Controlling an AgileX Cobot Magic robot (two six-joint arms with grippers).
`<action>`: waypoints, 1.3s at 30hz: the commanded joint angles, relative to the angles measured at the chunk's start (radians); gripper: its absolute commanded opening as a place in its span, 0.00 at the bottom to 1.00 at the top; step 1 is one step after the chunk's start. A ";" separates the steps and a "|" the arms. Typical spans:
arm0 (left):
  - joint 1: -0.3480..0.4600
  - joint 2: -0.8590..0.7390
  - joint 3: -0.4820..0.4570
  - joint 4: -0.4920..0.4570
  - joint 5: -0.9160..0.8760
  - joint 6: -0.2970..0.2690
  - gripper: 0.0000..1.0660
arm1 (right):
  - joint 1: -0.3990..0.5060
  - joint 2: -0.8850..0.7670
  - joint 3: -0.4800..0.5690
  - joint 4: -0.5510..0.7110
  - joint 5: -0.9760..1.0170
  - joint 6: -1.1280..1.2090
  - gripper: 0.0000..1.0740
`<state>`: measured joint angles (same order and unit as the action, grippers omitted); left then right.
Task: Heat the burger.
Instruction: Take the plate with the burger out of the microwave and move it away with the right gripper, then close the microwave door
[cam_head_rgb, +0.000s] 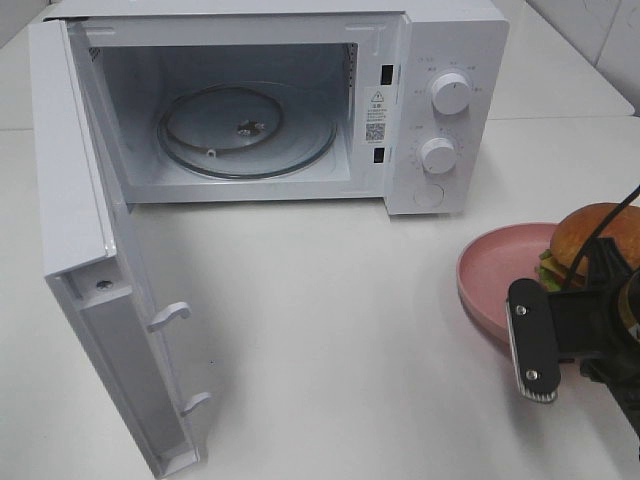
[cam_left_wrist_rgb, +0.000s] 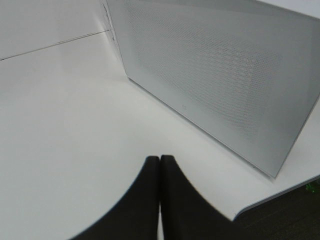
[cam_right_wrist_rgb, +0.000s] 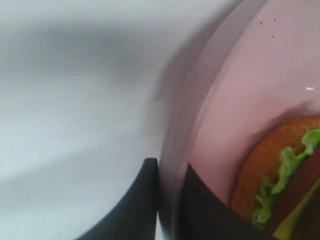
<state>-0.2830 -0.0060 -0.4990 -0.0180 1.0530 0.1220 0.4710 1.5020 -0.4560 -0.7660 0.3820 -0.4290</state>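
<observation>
**Burger on the pink plate, right fingers pinching the plate rim**

You have the burger (cam_head_rgb: 594, 243) sitting on the pink plate (cam_head_rgb: 497, 268) at the right edge of the bench (cam_head_rgb: 330, 340), well apart from the microwave (cam_head_rgb: 440, 60). The microwave cavity holds only its glass turntable (cam_head_rgb: 245, 130), and its door (cam_head_rgb: 90, 260) stands swung wide toward the left of the overhead view.

Your right gripper (cam_right_wrist_rgb: 169, 200) has its fingers (cam_right_wrist_rgb: 142, 210) pinching the plate rim: one finger lies outside the rim on the bench side, the other inside, close to the burger (cam_right_wrist_rgb: 280, 180). The overhead camera shows only the gripper body (cam_head_rgb: 545, 335) at the plate's near edge and cannot confirm that grip; the right wrist camera does. That same wrist view gives you the bun, lettuce and a sliver of cheese up close, but nothing of the microwave.

Your left gripper (cam_left_wrist_rgb: 160, 190) is out of the overhead frame. Its wrist camera shows the fingers (cam_left_wrist_rgb: 145, 200) pressed together, empty, above the bench, near the perforated outer face of the door (cam_left_wrist_rgb: 215, 75).
</observation>
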 joint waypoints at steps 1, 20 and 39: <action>0.001 -0.019 0.002 -0.001 -0.013 -0.002 0.00 | -0.100 -0.006 -0.004 -0.056 -0.084 0.008 0.00; 0.001 -0.019 0.002 -0.001 -0.013 -0.002 0.00 | -0.166 0.081 -0.005 -0.088 -0.153 0.114 0.26; 0.001 -0.019 0.002 -0.001 -0.013 -0.002 0.00 | -0.166 -0.224 -0.005 0.130 -0.130 0.199 0.46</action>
<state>-0.2830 -0.0060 -0.4990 -0.0180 1.0530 0.1220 0.3070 1.3220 -0.4560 -0.6910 0.2360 -0.2400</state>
